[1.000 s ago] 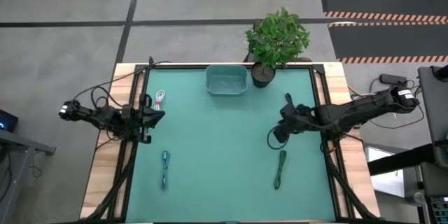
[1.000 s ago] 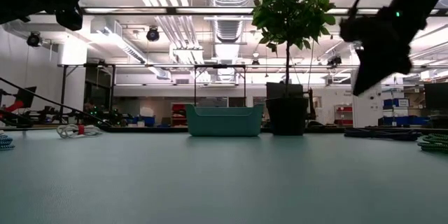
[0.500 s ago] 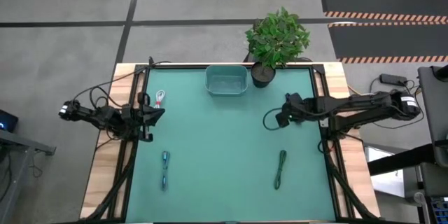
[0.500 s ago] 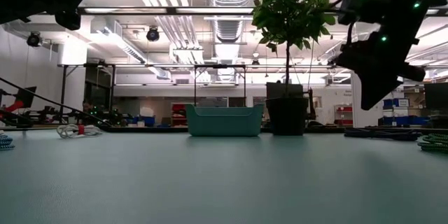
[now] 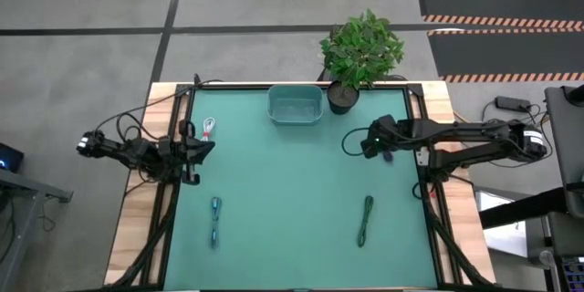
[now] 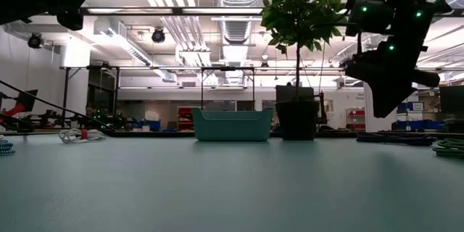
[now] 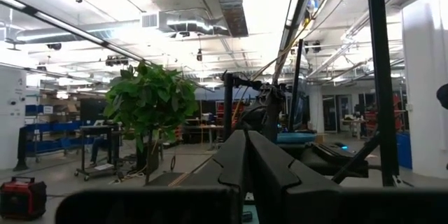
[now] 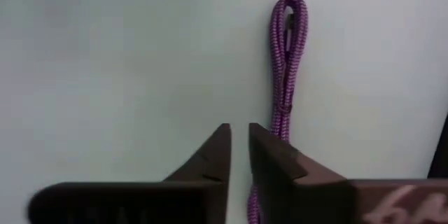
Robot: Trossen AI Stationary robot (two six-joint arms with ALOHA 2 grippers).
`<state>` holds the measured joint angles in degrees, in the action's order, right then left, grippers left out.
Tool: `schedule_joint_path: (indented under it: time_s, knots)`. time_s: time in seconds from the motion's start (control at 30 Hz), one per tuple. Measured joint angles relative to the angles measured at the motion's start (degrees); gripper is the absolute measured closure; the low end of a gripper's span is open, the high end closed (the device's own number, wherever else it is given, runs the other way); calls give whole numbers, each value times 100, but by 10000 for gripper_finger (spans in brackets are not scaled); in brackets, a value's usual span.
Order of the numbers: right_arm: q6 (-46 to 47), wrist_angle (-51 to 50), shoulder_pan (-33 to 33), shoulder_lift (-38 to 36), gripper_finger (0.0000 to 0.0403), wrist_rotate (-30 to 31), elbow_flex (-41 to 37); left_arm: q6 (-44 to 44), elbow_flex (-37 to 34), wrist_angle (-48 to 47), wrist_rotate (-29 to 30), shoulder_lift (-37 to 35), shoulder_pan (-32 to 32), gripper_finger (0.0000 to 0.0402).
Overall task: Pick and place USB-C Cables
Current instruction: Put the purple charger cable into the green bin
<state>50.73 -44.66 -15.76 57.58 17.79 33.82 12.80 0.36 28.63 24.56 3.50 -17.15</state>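
Lying just beyond right jaws: cable (image 8: pixel 286 63)

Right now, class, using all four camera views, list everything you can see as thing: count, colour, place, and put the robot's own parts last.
table: one, teal-green top with wooden edges, centre of the high view
bin: one, teal, middle of the table's far edge
potted plant: one, green leaves in a dark pot, far edge, just right of the bin
white and red cable: one, far left part of the table
blue cable: one, near left part
green cable: one, near right part
purple cable: one, on the table in front of the right pincer
left pincer: one, dark, shut, at the table's left edge
right pincer: one, dark, slightly open, above the table's right side
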Motion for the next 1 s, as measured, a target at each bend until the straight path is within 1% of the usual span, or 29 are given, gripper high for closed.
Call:
schedule_joint_path:
  time_s: [0.13, 0.23, 0.4, 0.6, 0.77, 1.0]
  knots:
    - [5, -4, -42, 117, 280, 179, -39, 4, 0, 3, 49, -1, -2, 402]
    - [65, 3, -57, 236, 241, 176, -63, 7, 0, -1, 193, 6, 0, 402]
    - [105, 20, -111, 488, 200, 322, -114, 0, 0, 1, 437, 10, 0, 402]
    - [112, 70, -252, 849, 184, 331, -173, 6, 0, -1, 448, 12, -1, 402]
    - [112, 145, -267, 1120, 183, 331, -198, 6, 0, -3, 448, 25, -2, 402]
    - [27, 610, -292, 1447, 183, 333, -210, 2, 0, 1, 450, 34, -2, 402]
